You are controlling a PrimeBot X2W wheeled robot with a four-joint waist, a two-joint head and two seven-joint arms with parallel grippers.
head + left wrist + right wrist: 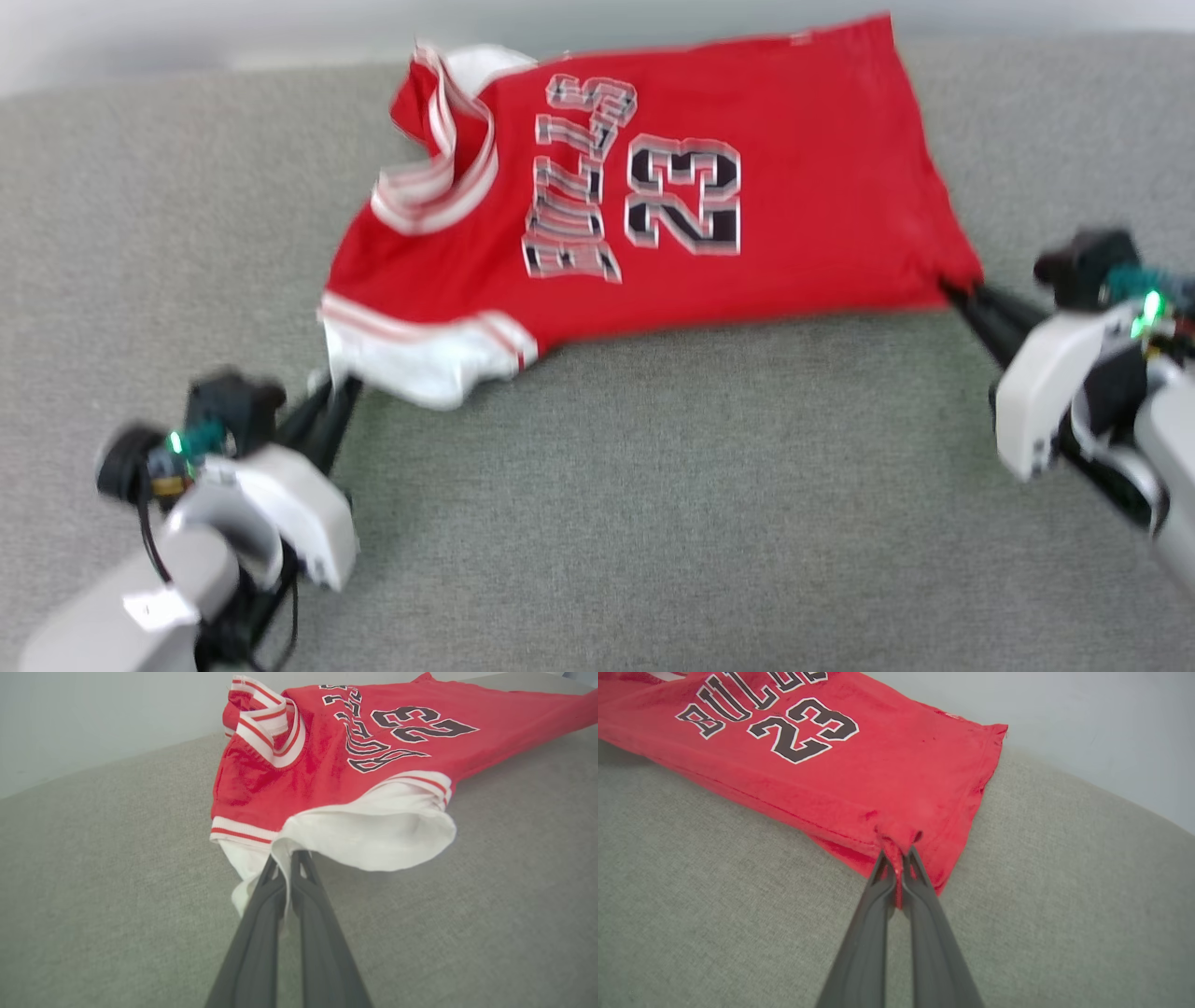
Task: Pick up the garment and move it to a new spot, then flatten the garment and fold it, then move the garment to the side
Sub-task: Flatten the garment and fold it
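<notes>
The garment (pixel 794 168), thin red jersey with black white-outlined "23" lettering, lies chest-up on the far part of a grey woven cloth surface (pixel 653 485), its near edge lifted. The far sleeve is bunched behind the striped collar (pixel 268 723) and hard to make out, and the head view is blurred. The left gripper (pixel 285 858) has its fingers pressed together on the near white sleeve (pixel 373 835). The right gripper (pixel 899 854) pinches the puckered red hem corner. A pale wall (pixel 1087 718) stands behind.
</notes>
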